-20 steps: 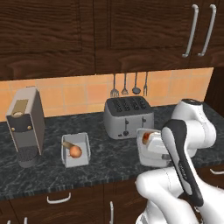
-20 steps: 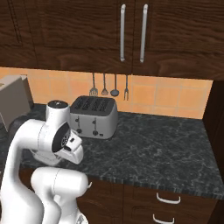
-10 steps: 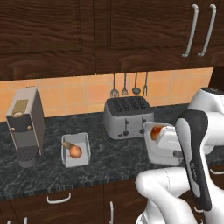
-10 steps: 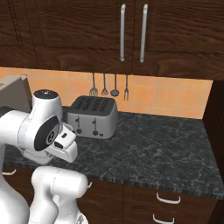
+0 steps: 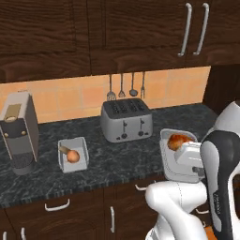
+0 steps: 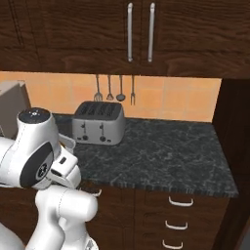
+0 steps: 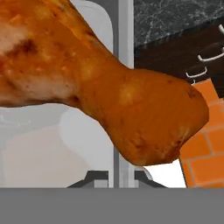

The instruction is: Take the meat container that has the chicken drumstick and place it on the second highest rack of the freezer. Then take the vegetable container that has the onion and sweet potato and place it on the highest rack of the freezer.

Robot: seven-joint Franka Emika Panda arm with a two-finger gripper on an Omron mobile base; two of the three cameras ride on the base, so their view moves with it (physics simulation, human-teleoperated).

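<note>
The meat container [image 5: 169, 158], a shallow grey tray, hangs tilted over the counter's front edge with the chicken drumstick [image 5: 177, 141] in it. My gripper [image 5: 190, 158] is shut on its rim. In the hand view the drumstick [image 7: 105, 87] looms large, and the tray's grey wall [image 7: 124, 39] runs down between my gripper's [image 7: 120, 177] tips. The vegetable container [image 5: 82, 146] rests on the counter to the left, holding the onion [image 5: 72, 156] and the sweet potato [image 5: 63, 150]. The freezer is out of view.
A silver toaster [image 5: 126, 120] stands at the back of the dark stone counter [image 5: 117, 159], with utensils [image 5: 126, 86] hanging above it. A coffee machine [image 5: 18, 131] is at the far left. A dark tall panel [image 6: 235, 136] closes the counter's right end. Drawers [image 6: 180, 219] lie below.
Both base views have shifted, so the base has moved. My arm has swung right, carrying the meat container away from the toaster toward the counter's front edge.
</note>
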